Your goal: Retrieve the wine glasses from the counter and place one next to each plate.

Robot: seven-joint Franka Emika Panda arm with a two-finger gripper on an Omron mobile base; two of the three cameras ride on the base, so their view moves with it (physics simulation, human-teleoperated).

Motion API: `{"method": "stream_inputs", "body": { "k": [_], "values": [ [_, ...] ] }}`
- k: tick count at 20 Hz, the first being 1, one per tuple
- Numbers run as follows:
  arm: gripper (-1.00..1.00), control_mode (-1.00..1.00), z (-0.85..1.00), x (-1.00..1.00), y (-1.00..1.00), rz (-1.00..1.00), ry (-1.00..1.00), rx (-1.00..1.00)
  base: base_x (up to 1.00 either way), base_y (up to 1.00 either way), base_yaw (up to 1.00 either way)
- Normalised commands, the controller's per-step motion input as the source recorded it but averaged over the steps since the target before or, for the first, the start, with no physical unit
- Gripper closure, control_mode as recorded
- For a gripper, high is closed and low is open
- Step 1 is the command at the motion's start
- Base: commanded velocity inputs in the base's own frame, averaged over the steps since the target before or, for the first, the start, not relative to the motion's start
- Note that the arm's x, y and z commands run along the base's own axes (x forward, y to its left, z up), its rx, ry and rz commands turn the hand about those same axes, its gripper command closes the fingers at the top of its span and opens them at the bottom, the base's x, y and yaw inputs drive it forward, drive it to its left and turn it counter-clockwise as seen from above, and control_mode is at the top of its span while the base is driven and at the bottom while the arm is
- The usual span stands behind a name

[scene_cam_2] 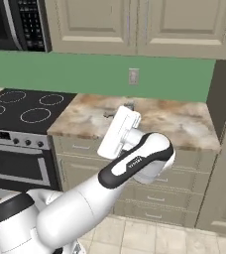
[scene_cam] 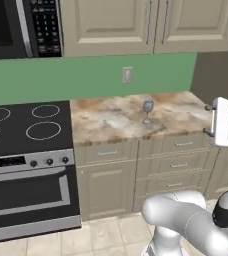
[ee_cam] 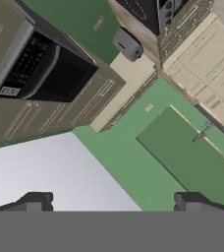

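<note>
One wine glass (scene_cam: 147, 111) of grey-blue glass stands upright near the middle of the tan stone counter (scene_cam: 111, 120), below the wall outlet. My gripper (scene_cam: 207, 120) hovers near the robot, still short of the counter, well to the right of the glass and apart from it. In the hand view the gripper (ee_cam: 114, 201) is open, its two dark fingertips (ee_cam: 35, 199) wide apart with nothing between them. In the right base view my white hand covers most of the spot on the counter (scene_cam_2: 184, 121) where the glass stands. The plates are out of view.
A black stove (scene_cam: 26, 125) with an oven adjoins the counter on the left, with a microwave (scene_cam: 21, 25) above it. Beige upper cabinets (scene_cam: 111, 25) hang over the counter and drawers (scene_cam: 178, 165) sit below. A tall cabinet side (scene_cam_2: 224, 99) closes the counter's right end.
</note>
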Motion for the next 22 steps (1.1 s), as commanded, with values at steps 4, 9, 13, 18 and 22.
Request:
{"method": "stream_inputs", "body": {
  "k": [4, 9, 13, 18, 22],
  "values": [
    [-1.0, 1.0, 0.0, 0.0, 0.0, 0.0, 0.0, 0.0, 1.0, -0.63, 0.4],
    [-1.0, 1.0, 0.0, 0.0, 0.0, 0.0, 0.0, 0.0, 0.53, -0.82, 0.24],
    [-1.0, 1.0, 0.0, 0.0, 0.0, 0.0, 0.0, 0.0, 0.62, -0.11, -0.02],
    [-1.0, 1.0, 0.0, 0.0, 0.0, 0.0, 0.0, 0.0, 0.58, 0.05, -0.11],
    [-1.0, 1.0, 0.0, 0.0, 0.0, 0.0, 0.0, 0.0, 0.32, 0.0, -0.12]
  ]
}}
